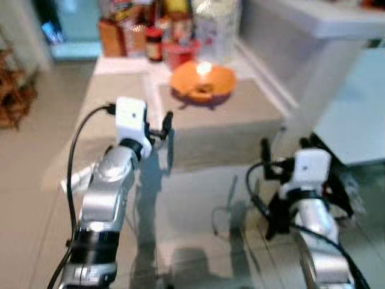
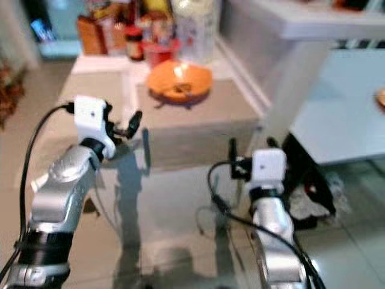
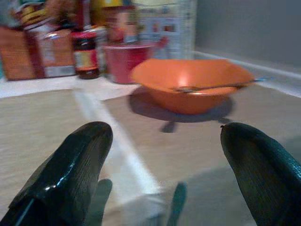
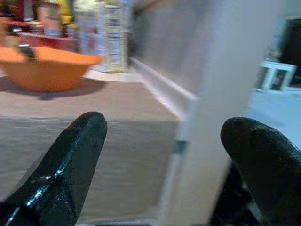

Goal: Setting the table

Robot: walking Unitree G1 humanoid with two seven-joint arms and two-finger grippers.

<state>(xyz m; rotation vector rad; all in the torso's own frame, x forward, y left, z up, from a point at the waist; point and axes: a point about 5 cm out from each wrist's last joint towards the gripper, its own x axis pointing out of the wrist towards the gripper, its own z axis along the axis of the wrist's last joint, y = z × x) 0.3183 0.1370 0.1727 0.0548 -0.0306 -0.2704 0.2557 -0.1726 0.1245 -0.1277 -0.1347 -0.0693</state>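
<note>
Jars and boxes (image 1: pixel 144 27) crowd the far left end of the counter (image 1: pixel 228 129), a red container (image 3: pixel 126 60) among them. Nearer, the left end effector (image 1: pixel 161 129) is raised over the counter's near edge, fingers (image 3: pixel 70 169) spread wide, holding nothing. Just beyond it sits the orange bowl (image 1: pixel 203 82) — a spoon (image 3: pixel 216 86) resting across its rim — close in front of the red container. Further right and lower, the right end effector (image 1: pixel 286 144) hangs by the counter's corner, also wide open and empty — a white pillar (image 4: pixel 221 94) ahead of it.
</note>
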